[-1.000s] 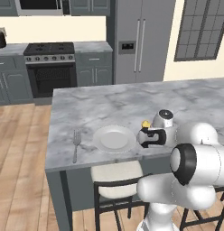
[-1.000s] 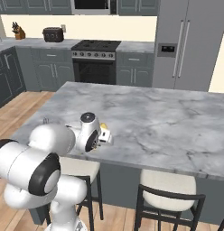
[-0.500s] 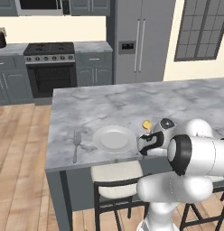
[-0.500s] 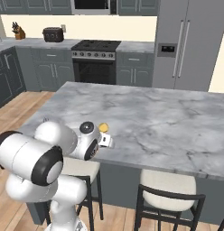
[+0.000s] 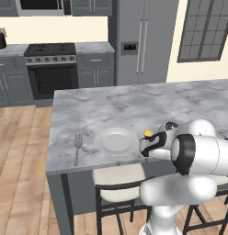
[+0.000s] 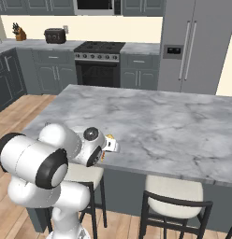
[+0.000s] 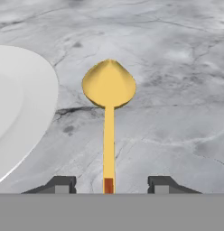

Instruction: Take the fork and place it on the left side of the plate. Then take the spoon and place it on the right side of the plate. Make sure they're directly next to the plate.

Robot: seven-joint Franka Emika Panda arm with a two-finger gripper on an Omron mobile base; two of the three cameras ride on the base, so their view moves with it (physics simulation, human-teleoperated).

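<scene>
Spoon [image 7: 108, 113] lies centre frame, handle running straight down between the fingers [image 7: 59, 184]; fingers spread wide, gripping nothing; plate [image 7: 23, 103] just beside, frame left.

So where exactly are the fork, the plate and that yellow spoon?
fork [image 5: 77, 147], left base view, mid-handle.
plate [image 5: 116, 141], left base view, shallow centre.
spoon [image 7: 109, 84], hand view, its bowl.
</scene>
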